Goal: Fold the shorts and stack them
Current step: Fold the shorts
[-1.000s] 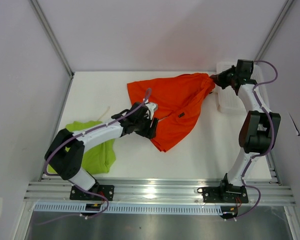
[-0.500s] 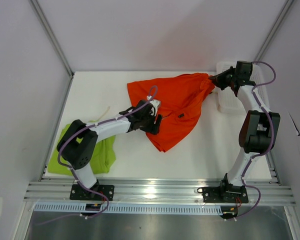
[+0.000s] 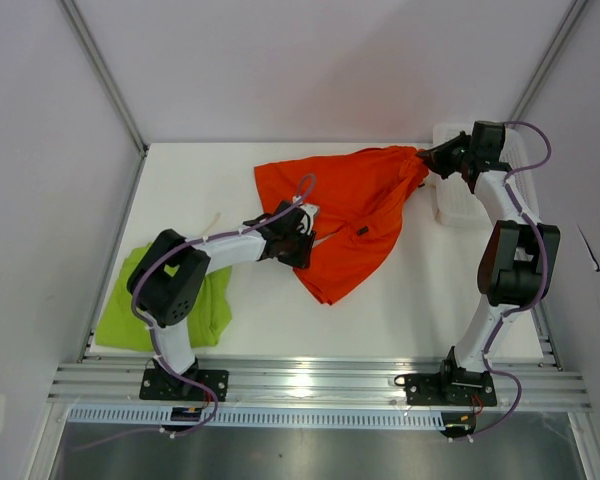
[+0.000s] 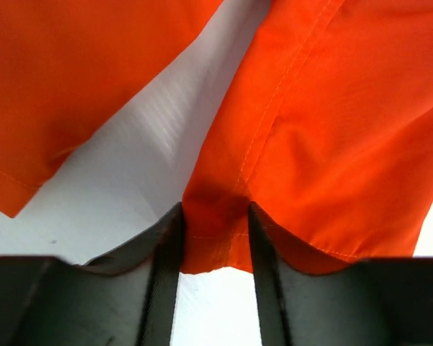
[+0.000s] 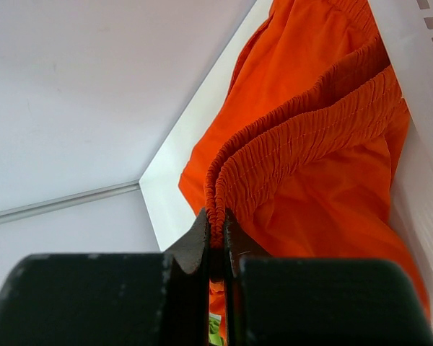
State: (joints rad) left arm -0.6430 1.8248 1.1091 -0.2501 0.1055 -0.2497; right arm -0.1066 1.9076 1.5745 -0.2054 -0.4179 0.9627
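Observation:
The orange-red shorts [image 3: 355, 205] lie spread across the middle of the table, with a small dark tag on them. My right gripper [image 3: 427, 160] is shut on their gathered elastic waistband [image 5: 303, 130] and holds that end raised at the far right. In the right wrist view the gripper [image 5: 216, 223] pinches the waistband fold tightly. My left gripper [image 3: 303, 240] sits low at the shorts' near-left hem. In the left wrist view it [image 4: 215, 216] is closing, and the hem corner [image 4: 216, 245] is gathered between its fingers. The lime green shorts [image 3: 195, 310] lie at the front left, partly under the left arm.
A white mesh basket [image 3: 458, 205] stands at the far right, just behind the right gripper, and its wall shows in the right wrist view [image 5: 418, 86]. A thin pale cord [image 3: 212, 222] lies on the table left of the orange shorts. Enclosure walls stand on three sides.
My left arm has swung its elbow to the right, and its gripper has pushed a little further onto the orange hem. The right arm and the waistband have stayed still.

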